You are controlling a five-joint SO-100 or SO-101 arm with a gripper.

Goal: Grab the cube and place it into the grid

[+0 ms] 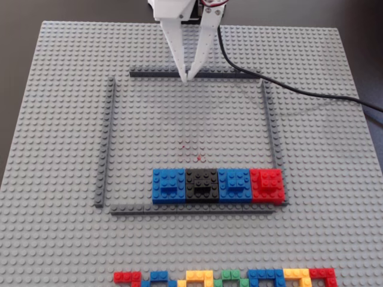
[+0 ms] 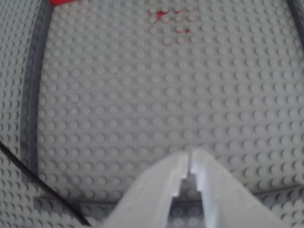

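Note:
The grid [image 1: 108, 137] is a square of thin dark grey strips on the grey studded baseplate [image 1: 60, 119]. Along its near strip, inside it, stands a row of cubes: a blue cube [image 1: 169, 185], a black one [image 1: 201, 183], a second blue cube [image 1: 234, 183] and a red one [image 1: 267, 185]. My white gripper [image 1: 187, 78] hangs over the grid's far strip [image 1: 239, 75], well away from the cubes. Its tips touch and nothing is between them. The wrist view shows the gripper [image 2: 190, 154] shut over bare studs, with a grid strip [image 2: 33, 95] on the left and only a sliver of the red cube [image 2: 66, 2].
A multicoloured row of small flat bricks [image 1: 227, 278] lies at the near edge of the baseplate. A black cable [image 1: 287, 86] runs from the arm across the grid's far right corner and off to the right. Small red marks [image 1: 192, 149] dot the grid's middle.

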